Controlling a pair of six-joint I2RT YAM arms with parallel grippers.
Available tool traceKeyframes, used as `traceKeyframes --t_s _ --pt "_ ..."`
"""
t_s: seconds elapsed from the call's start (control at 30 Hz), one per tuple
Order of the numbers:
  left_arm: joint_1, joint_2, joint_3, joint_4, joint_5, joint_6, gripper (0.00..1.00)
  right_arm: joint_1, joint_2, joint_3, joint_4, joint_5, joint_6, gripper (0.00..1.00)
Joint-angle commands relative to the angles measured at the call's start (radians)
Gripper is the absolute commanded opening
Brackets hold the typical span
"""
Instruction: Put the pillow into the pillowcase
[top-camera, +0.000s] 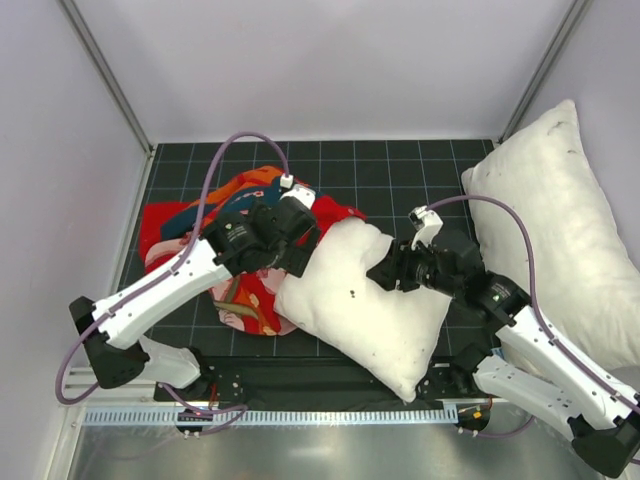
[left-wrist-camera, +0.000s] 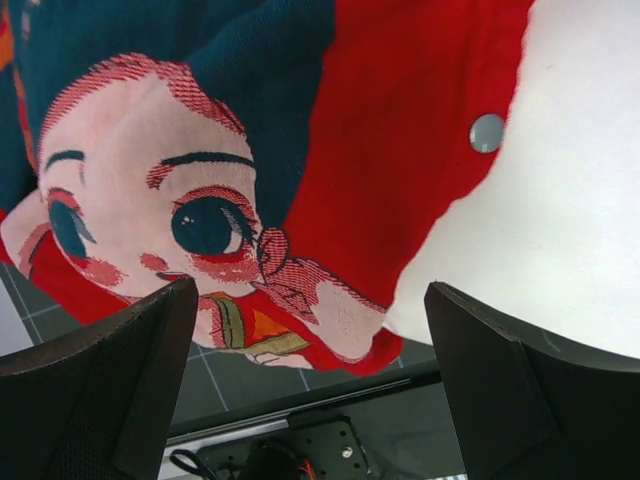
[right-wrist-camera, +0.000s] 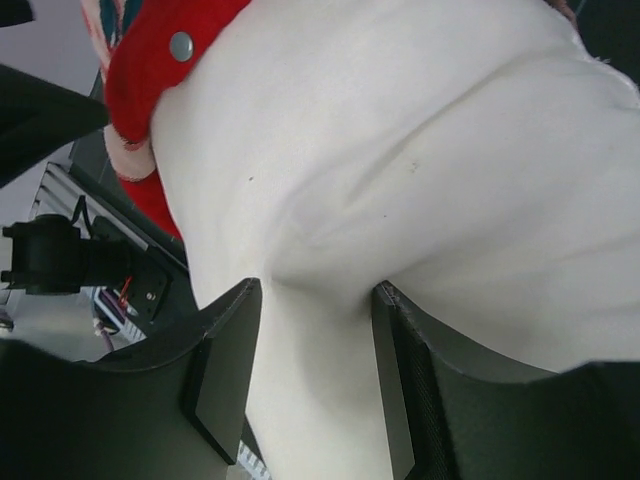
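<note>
Pillow: the plump white rectangular pillow lies on the dark gridded table, mid-table between the two arms. One corner points toward the near edge.

Pillowcase: the bright red fabric pillowcase printed with a cartoon child's face lies crumpled on the table to the left of the pillow, partly beneath the left arm. Its red hem, which carries a round metal snap button, rests against the pillow's left end. Whether that end sits inside the opening cannot be told.

Left gripper: the left gripper hangs above the pillowcase with its jaws spread wide and nothing between them. In its wrist view the printed face lies under the left finger, while the pillow's white edge lies by the right finger.

Right gripper: the right gripper is at the pillow's right side. Its jaws are about half open and opening over the creased white cloth. The red hem shows at the pillow's far corner in this wrist view.

Other: a larger white pillow leans at the right side of the table, apart from both grippers.
</note>
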Motion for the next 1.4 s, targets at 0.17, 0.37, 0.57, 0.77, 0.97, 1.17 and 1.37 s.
traceKeyframes --t_s 0.17,0.37,0.57,0.77,0.97,1.17,1.37 --pt "0.086 0.033 -0.146 0.132 0.15 0.037 0.93 0.09 -0.008 0.046 0.039 -0.121 0.014 0.62" --pt "0.086 0.081 -0.139 0.096 0.138 0.011 0.19 0.208 0.017 0.088 0.022 -0.025 0.013 0.64" --pt "0.08 -0.07 -0.134 0.051 0.217 -0.023 0.0 0.309 0.063 0.172 -0.076 0.023 -0.009 0.75" --pt "0.076 -0.23 -0.132 0.04 0.424 -0.022 0.0 0.345 0.216 0.166 -0.086 0.174 -0.023 0.79" --pt "0.019 -0.224 -0.161 0.134 0.625 -0.048 0.0 0.342 0.457 0.138 0.101 0.434 -0.04 0.47" --pt "-0.188 -0.108 -0.165 0.304 0.647 -0.139 0.0 0.34 0.591 0.184 0.374 0.428 -0.015 0.06" --pt "-0.268 -0.164 -0.241 0.448 0.596 -0.195 0.0 0.339 0.447 0.011 0.69 0.449 0.06 0.04"
